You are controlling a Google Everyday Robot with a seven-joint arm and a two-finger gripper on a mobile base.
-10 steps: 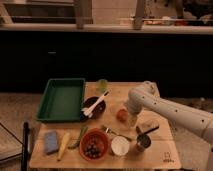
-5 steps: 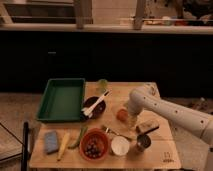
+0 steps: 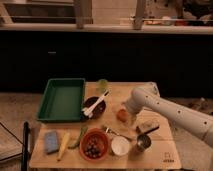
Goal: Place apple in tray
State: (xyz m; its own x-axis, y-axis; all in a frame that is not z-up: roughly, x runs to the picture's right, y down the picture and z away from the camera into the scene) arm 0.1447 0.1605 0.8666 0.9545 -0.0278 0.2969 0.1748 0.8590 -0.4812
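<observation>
The apple (image 3: 121,114) is a small orange-red fruit resting on the wooden table, right of the dark bowl. My gripper (image 3: 131,118) hangs at the end of the white arm, right beside the apple on its right and close against it. The green tray (image 3: 63,98) sits at the table's left, its flat bottom bare, well to the left of the apple and gripper.
A dark bowl with a white utensil (image 3: 94,105) lies between tray and apple. An orange bowl of dark fruit (image 3: 94,145), a white cup (image 3: 120,145), a metal cup (image 3: 143,142), a blue sponge (image 3: 51,141), a corn cob (image 3: 64,145) and a green cup (image 3: 102,84) stand around.
The arm has barely moved, the gripper staying beside the apple. The apple has not moved.
</observation>
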